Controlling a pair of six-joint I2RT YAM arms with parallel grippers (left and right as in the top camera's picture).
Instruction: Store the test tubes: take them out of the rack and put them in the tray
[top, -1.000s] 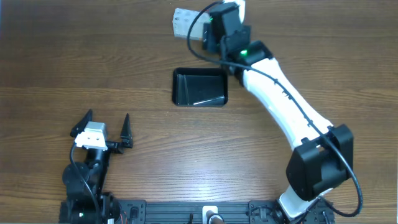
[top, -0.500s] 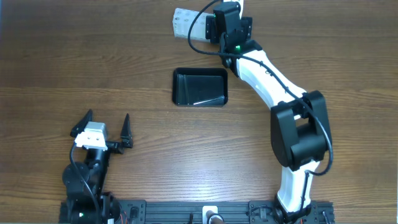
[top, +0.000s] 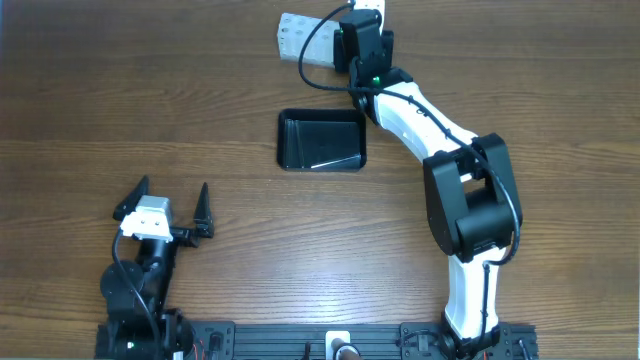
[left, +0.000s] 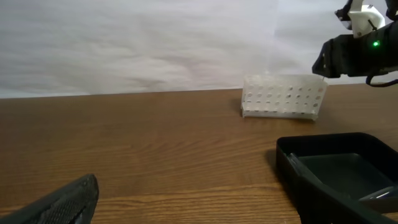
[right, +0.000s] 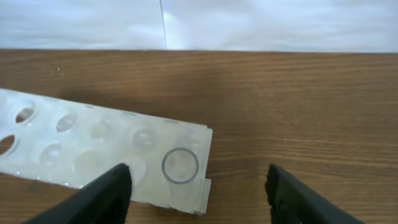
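Right wrist view is the one to look at. The right arm's jaws are spread wide, and one dark finger hangs over the end of the clear plastic test tube rack (right: 106, 149), the other past it over bare wood. One round glass rim sits in the last hole at that end. I read it as an upright clear test tube (right: 180, 165) seen end-on. It's below and between the fingers, a bit closer to one than the other. Its long axis points straight up at the camera, so the move looks like a plain drop and pinch. The rack's length runs roughly along the line the jaws close on. The neighbouring holes look empty to me though, so a finger should fit.

From the top view, the rack (top: 298, 38) sits at the far side of the brown wooden bench (top: 100, 100). The shallow black plastic tray (top: 280, 140) is near it, on the robot's side. A thin clear tube-like thing (top: 335, 159) lies in it, probably one already stored. The left arm (top: 150, 225) is parked by its base, jaws spread and holding nothing, well apart from both. That makes the right arm (top: 415, 103) clearly the nearer one.
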